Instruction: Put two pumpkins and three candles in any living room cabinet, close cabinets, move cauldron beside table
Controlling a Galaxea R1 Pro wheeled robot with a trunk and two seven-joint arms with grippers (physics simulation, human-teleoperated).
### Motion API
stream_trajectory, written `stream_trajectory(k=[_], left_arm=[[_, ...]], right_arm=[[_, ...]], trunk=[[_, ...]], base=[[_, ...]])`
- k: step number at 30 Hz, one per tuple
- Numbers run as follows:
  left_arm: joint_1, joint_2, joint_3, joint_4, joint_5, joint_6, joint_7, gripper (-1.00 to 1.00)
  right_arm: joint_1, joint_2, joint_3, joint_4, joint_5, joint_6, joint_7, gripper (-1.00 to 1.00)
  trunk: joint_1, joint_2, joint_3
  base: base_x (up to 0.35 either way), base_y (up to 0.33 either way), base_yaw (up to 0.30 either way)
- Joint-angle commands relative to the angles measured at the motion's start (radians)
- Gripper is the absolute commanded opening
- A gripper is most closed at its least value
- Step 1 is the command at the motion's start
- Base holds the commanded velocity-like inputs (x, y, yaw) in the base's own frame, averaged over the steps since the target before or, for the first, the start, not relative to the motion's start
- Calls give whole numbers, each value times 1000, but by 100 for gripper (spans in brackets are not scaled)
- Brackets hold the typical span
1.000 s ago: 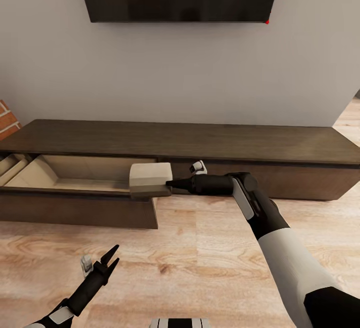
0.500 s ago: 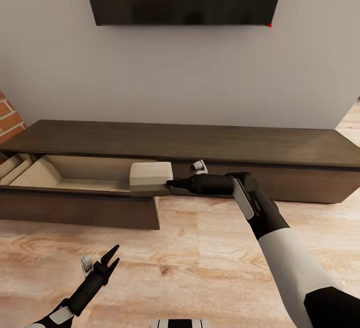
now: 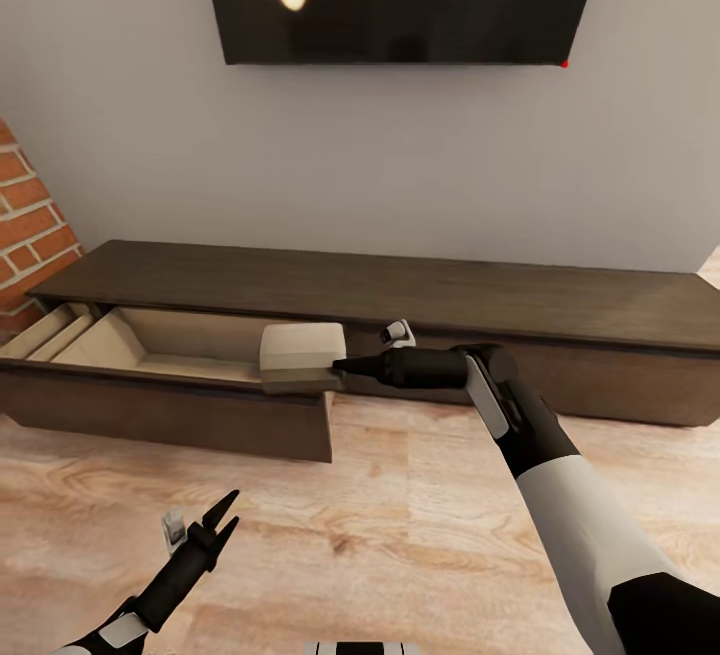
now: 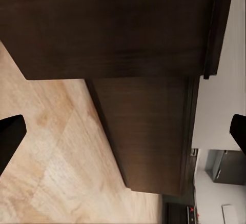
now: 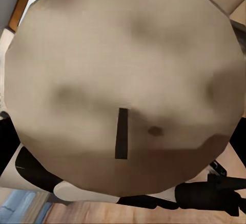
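1. Beige candle [image 3: 302, 357], unlabelled, sits at frame centre, clamped by the right gripper [image 3: 340, 367] over the open drawer [image 3: 170, 355] of the cabinet [image 3: 560, 305].
2. Left gripper [image 3: 222, 515], lower left, is spread wide, holding nothing.

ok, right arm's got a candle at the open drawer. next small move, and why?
Probably ease the right end effector further left and down, then let go. The candle hangs at the open drawer's right end, roughly over its front corner rather than clearly over the pale floor inside, so dropping it now could catch the edge. The left end effector hangs open, low over the floor.
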Motion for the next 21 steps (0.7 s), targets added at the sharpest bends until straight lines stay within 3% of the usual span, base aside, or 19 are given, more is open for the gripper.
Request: stream_trajectory(k=[1, 10, 13, 16, 21], left_arm=[[-2, 0, -9, 3, 10, 11, -6, 100], [0, 20, -9, 5, 2, 0, -24, 100], [1, 36, -9, 9, -20, -35, -76, 100], [15, 69, -9, 11, -58, -59, -172, 100], [36, 109, -9, 11, -76, -69, -258, 100]], right_arm=[[0, 0, 1, 0, -3, 6, 0, -100], [0, 0, 3, 0, -2, 7, -16, -100], [0, 0, 3, 0, -2, 7, -37, -100], [0, 0, 4, 0, -2, 6, -55, -100], [0, 0, 4, 0, -2, 6, -63, -100]], trunk=[[0, 0, 1], [0, 0, 13], [0, 0, 17], [0, 0, 21], [0, 0, 28]], base=[[0, 0, 146], [0, 0, 157], [0, 0, 172], [0, 0, 173], [0, 0, 174]])
